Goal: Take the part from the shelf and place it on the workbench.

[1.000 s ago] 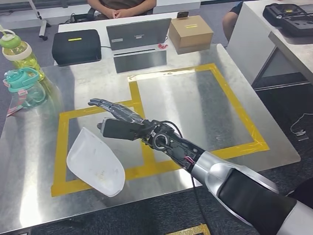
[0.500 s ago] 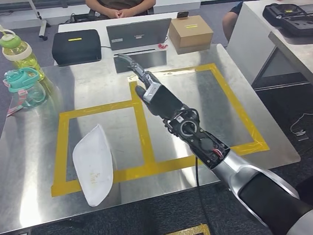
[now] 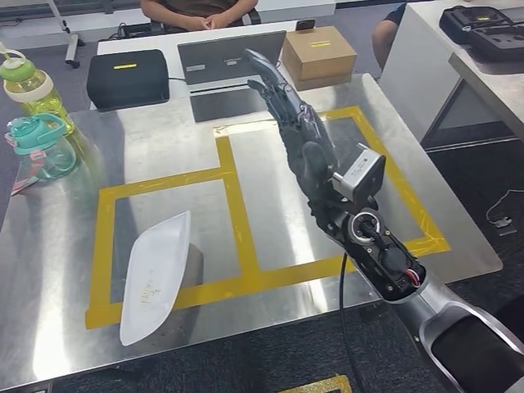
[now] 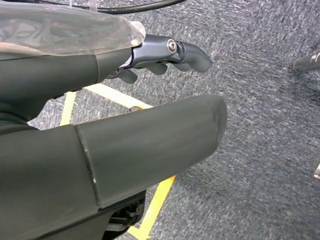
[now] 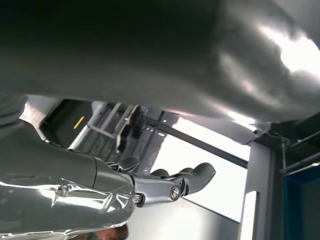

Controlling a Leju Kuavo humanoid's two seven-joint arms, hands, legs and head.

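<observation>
The white curved part (image 3: 155, 274) lies on the metal workbench (image 3: 179, 213), in the left yellow-taped square, with its near end across the front tape line. My right hand (image 3: 296, 123) is lifted over the right square, well away from the part, fingers stretched toward the far edge and holding nothing. In the right wrist view the right hand (image 5: 151, 187) has its fingers extended and empty. My left hand (image 4: 151, 115) hangs over the grey carpet, fingers straight, with nothing in it.
Two drink bottles, one yellow-green (image 3: 31, 82) and one teal (image 3: 40, 143), stand at the far left. A black case (image 3: 128, 78), a laptop (image 3: 228, 57) and a cardboard box (image 3: 319, 53) line the far edge. A person (image 3: 197, 12) sits behind them. Another table (image 3: 488, 74) stands to the right.
My right arm has swung from just above the white part to the right and upward, toward the far edge. The part has rocked and turned on the bench, now lying narrower.
</observation>
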